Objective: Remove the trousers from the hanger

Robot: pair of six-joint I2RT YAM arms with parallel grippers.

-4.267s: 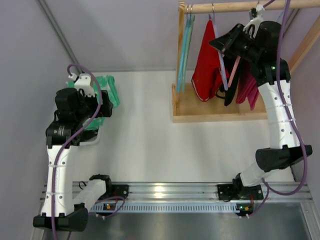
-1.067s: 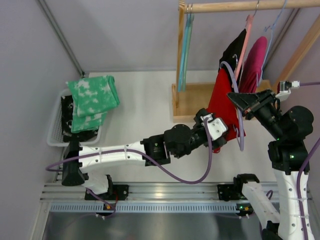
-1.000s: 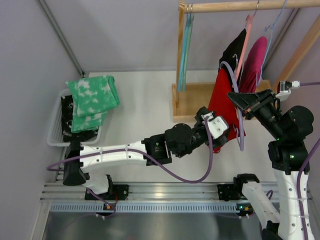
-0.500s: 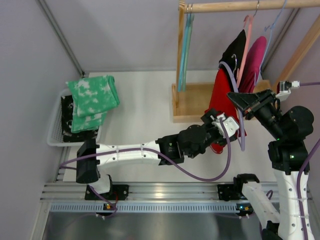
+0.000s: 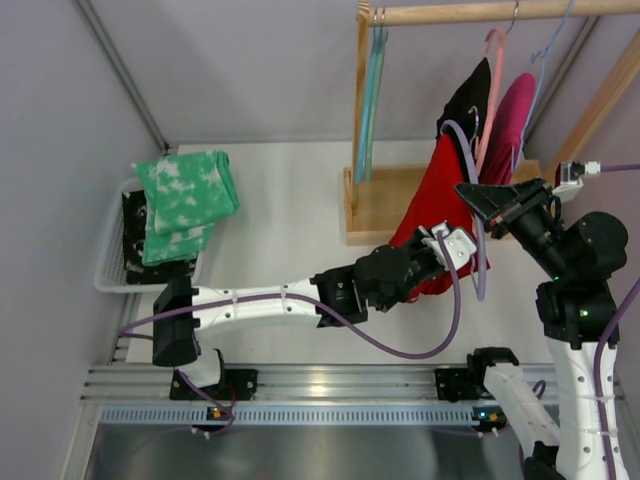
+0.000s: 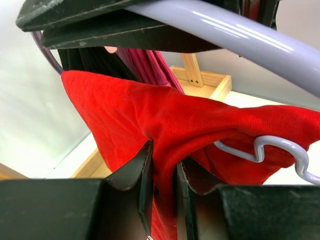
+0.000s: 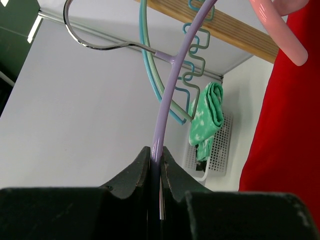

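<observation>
Left gripper (image 5: 441,252), from above: arm stretched far across the white table (image 5: 280,220), fingertips sunk into the lower edge of the red fabric trousers (image 5: 432,200). Trousers draped on a lilac plastic hanger (image 5: 483,265), in front of the wooden rack base (image 5: 385,205) and below the wooden rail (image 5: 470,12). Right gripper (image 5: 466,190) clamped on that hanger, just right of the red cloth. On the rail behind: black garment (image 5: 470,95), magenta garment (image 5: 512,115), pink hanger (image 5: 493,60) between them, teal wire hangers (image 5: 372,90) further left. At far left, white mesh basket (image 5: 108,270) under a green-and-white cloth (image 5: 185,190).

Left wrist view: black fingers (image 6: 144,172) pinched tight on a fold of the red trousers (image 6: 175,117), cloth bunched between them. Thick lilac hanger (image 6: 225,32) crossing overhead, its thin notched end poking out of the cloth at right. Dark shapes along the top edge, probably the right gripper, too close to say for sure. Magenta garment (image 6: 150,62) and rack base (image 6: 210,80) beyond.

Right wrist view: right gripper (image 7: 155,167) pressed shut around the lilac hanger (image 7: 169,97). Metal hook (image 7: 100,45) in open air, apart from the wooden rail (image 7: 235,25). Red trousers (image 7: 285,115) down the right edge.
</observation>
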